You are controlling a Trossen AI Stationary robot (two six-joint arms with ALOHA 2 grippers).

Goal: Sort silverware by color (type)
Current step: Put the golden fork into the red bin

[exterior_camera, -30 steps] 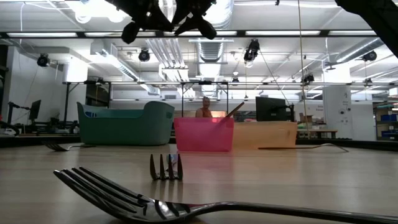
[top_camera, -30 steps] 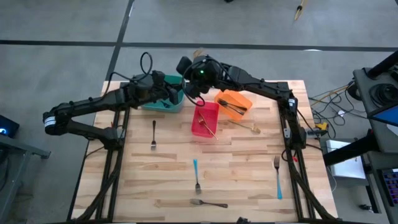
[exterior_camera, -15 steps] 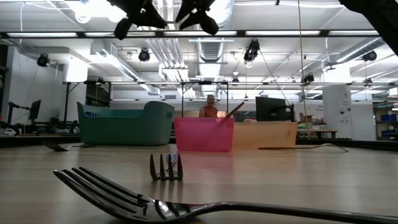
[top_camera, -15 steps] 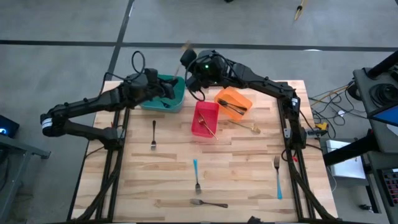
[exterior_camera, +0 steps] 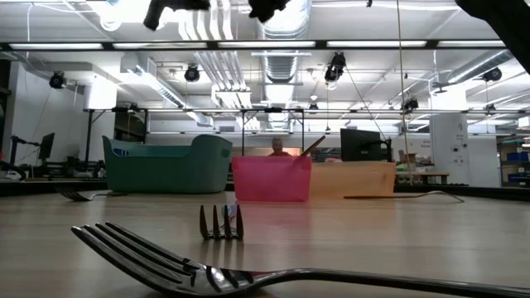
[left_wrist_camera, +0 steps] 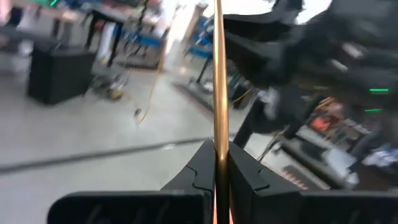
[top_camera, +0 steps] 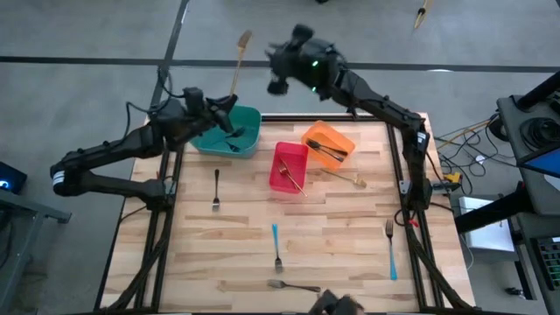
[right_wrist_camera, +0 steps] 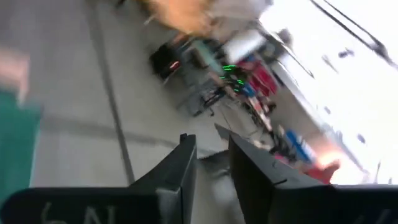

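My left gripper (top_camera: pixel 226 103) hovers over the far left rim of the teal bin (top_camera: pixel 234 133), shut on a gold fork (top_camera: pixel 239 61) that juts past the table's far edge. My right gripper (top_camera: pixel 278 72) is high above the far edge, open, with nothing between its fingers (right_wrist_camera: pixel 211 165). A gold fork leans in the red bin (top_camera: pixel 290 166), and dark forks lie in the orange bin (top_camera: pixel 329 144). Flat on the table lie a dark fork (top_camera: pixel 216 189), two blue-handled forks (top_camera: pixel 276 248) (top_camera: pixel 390 250), a silver fork (top_camera: pixel 294 285) and a gold fork (top_camera: pixel 346 177). My left gripper pinches the gold fork's thin handle (left_wrist_camera: pixel 219 152) between its two fingertips. The fingers reach out about level from the table's left. The fork runs on past the fingertips toward the far side, its wider end (top_camera: pixel 245 38) free. It is lifted clear of bin and table.
The three bins stand in a row across the table's far half. The near half holds only the scattered forks. A big fork (exterior_camera: pixel 207 269) lies right in front of the low camera. Cables and a rack stand off the table's right edge (top_camera: pixel 472 166).
The two grippers, close together above the bins a second ago, have drawn apart. My left gripper has pulled back toward the table's left and risen a little, taking the gold fork along. My right gripper has risen, gone toward the far edge and rolled.
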